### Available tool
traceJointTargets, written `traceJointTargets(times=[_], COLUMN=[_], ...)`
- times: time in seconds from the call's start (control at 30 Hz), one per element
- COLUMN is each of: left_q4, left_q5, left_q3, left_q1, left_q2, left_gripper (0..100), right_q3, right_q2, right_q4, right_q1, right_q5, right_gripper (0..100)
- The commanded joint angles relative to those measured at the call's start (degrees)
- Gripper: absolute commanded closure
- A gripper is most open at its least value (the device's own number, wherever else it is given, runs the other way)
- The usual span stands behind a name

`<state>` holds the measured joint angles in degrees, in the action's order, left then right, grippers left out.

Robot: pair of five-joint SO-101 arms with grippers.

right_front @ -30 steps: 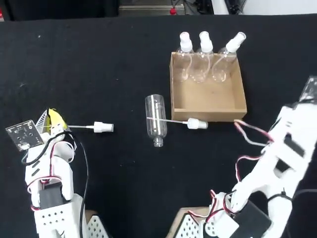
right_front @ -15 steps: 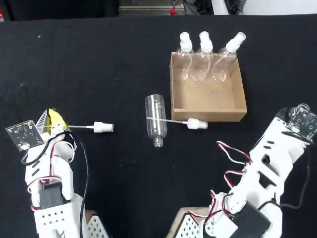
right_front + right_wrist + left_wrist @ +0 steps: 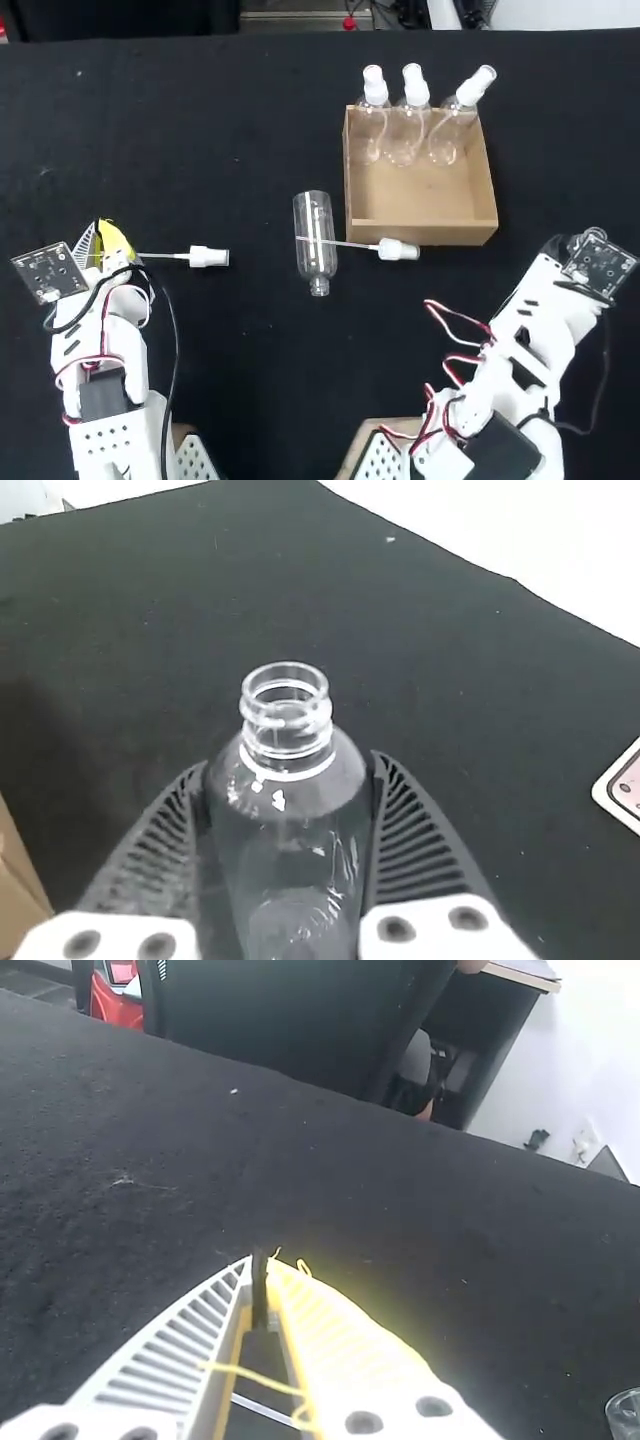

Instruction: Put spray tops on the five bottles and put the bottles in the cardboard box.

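The right pincer (image 3: 290,765), at the table's near right, pinches an uncapped bottle (image 3: 285,780) by its shoulders, with the neck pointing away from the wrist. The left pincer (image 3: 262,1285), at the near left, has its jaws pressed together over the table (image 3: 200,150). Near it lies a spray top (image 3: 208,258). Farther in, a loose bottle (image 3: 315,243) lies uncapped, crossed by the tube of a second top (image 3: 398,250). Beyond, the box (image 3: 420,228) holds three capped bottles (image 3: 412,110) along its far wall.

The claw (image 3: 258,1264), fingers together, hangs over the black table (image 3: 400,1210).
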<state>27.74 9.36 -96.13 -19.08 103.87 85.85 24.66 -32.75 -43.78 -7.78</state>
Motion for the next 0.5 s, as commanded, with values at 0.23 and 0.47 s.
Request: traceJointTargets(times=[0.23, 0.47], left_q4=[-0.26, -0.26], left_q5=[-0.44, -0.44], left_q3=[-1.19, -1.19], left_q1=[0.66, 0.66], left_q2=[0.44, 0.44], left_gripper=[97, 97], right_q3=[1.71, 2.15], right_q2=[1.45, 1.54], right_q4=[-0.53, -5.27], right_q1=[0.88, 0.44], right_q5=[0.18, -0.18], right_gripper=[78.3, 75.4])
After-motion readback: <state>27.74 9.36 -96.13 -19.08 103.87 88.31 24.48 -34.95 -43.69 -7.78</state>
